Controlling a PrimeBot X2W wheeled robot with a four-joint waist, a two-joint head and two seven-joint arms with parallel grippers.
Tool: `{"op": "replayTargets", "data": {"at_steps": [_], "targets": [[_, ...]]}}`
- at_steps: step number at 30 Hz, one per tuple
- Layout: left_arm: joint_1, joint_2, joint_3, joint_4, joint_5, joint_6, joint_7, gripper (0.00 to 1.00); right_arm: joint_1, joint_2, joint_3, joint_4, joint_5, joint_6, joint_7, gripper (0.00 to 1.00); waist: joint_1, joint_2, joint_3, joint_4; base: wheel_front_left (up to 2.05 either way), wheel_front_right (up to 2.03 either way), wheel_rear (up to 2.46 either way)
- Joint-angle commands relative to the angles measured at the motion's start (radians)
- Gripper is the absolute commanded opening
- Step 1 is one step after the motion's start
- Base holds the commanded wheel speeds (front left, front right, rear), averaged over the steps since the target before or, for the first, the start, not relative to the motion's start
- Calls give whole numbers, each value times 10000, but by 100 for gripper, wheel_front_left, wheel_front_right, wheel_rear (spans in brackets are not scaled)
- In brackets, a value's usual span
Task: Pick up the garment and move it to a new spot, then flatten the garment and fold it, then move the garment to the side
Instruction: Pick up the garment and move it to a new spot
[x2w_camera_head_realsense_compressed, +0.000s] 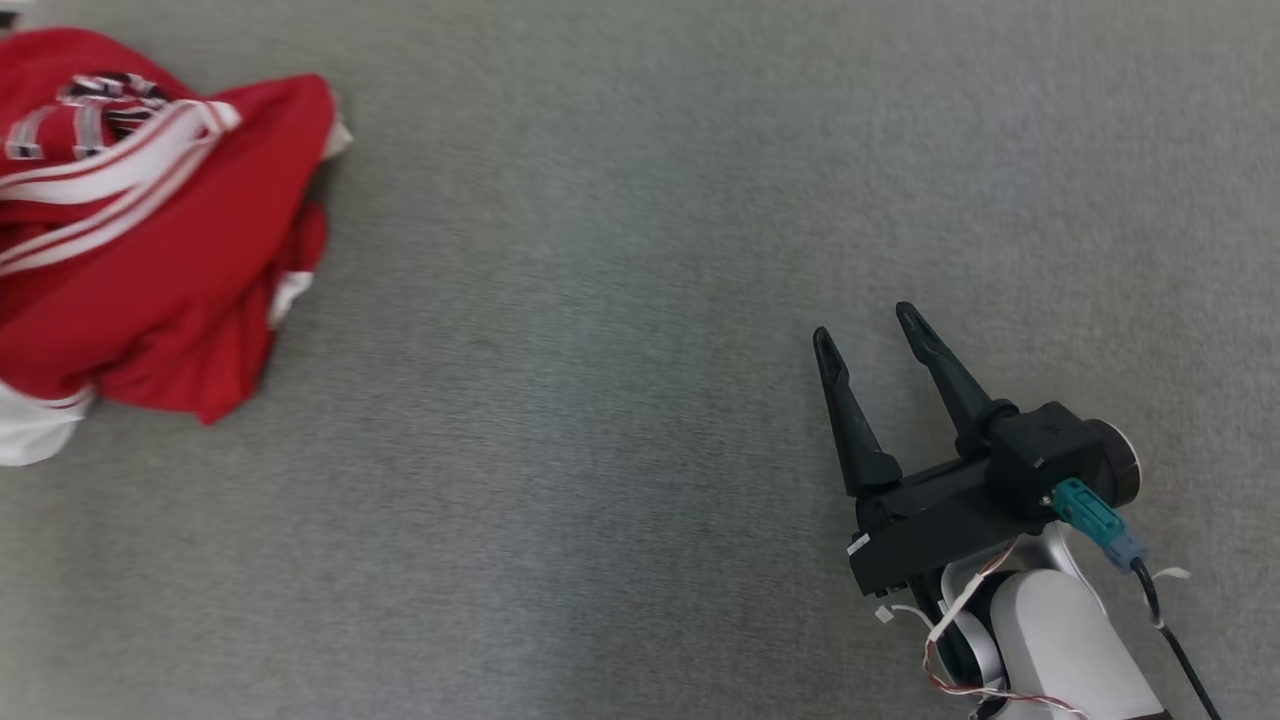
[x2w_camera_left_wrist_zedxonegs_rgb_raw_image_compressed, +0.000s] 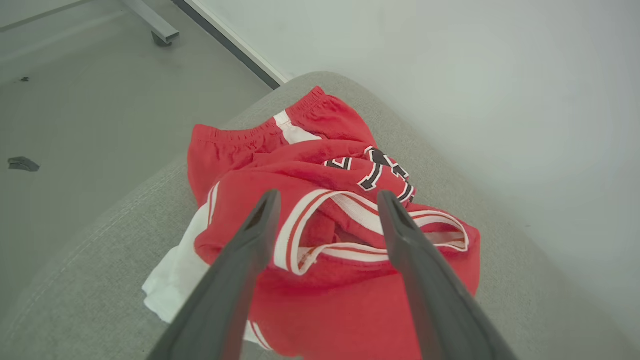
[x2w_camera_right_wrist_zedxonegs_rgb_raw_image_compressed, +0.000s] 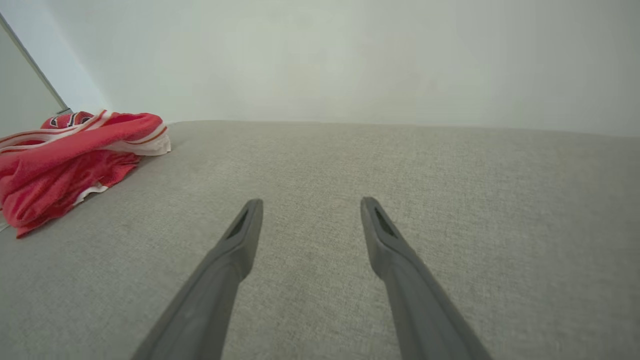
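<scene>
1. 2 grippers stand wide and empty: the left gripper (x2w_camera_left_wrist_zedxonegs_rgb_raw_image_compressed: 327, 196) points down at the garment (x2w_camera_left_wrist_zedxonegs_rgb_raw_image_compressed: 310, 165), and the right gripper (x2w_camera_head_realsense_compressed: 864, 323) hovers over bare grey cushion (x2w_camera_head_realsense_compressed: 600, 420).
2. The garment is red with white stripes and black lettering. It lies crumpled just ahead of and below the left fingertips, near the cushion's rounded edge. From the right gripper it sits well off to the left and further ahead.
3. The step in hand looks like the 1st pick-up, not yet begun, since no finger touches the cloth.
4. To do it well, bring the left gripper straight down so that 1 finger lands on each side of a raised fold. The striped band seen between the fingertips would serve better than a flat layer.
5. Press the tips a little into the soft cushion before closing, so the cloth is pinched and not skimmed.
6. Take several layers at once, because 1 loose layer would probably unroll and leave the bundle behind.
7. Lift until the trailing white part clears the cushion, then carry it toward the open area ahead of the right gripper. That keeps it away from the edge beyond the left fingers, where a slip could drop it to the floor (x2w_camera_left_wrist_zedxonegs_rgb_raw_image_compressed: 100, 110).
</scene>
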Motion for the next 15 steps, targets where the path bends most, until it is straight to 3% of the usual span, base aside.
{"op": "replayTargets", "data": {"at_steps": [1, 13, 15], "targets": [[29, 101, 89, -46, 51, 30, -70, 100, -112, -13, -26, -82, -28, -21, -50, 100, -3, -2, 1390, -1312, 0, 0, 0], [561, 603, -644, 600, 994, 246, -5, 100, -124, -19, -81, 27, 96, -21, -84, 100, -3, -2, 1583, -1438, 0, 0, 0], [565, 611, -731, 752, 1018, 169, 53, 17, -141, -24, -52, 103, 158, -21, -106, 100, -3, -2, 1484, -1431, 0, 0, 0]]}}
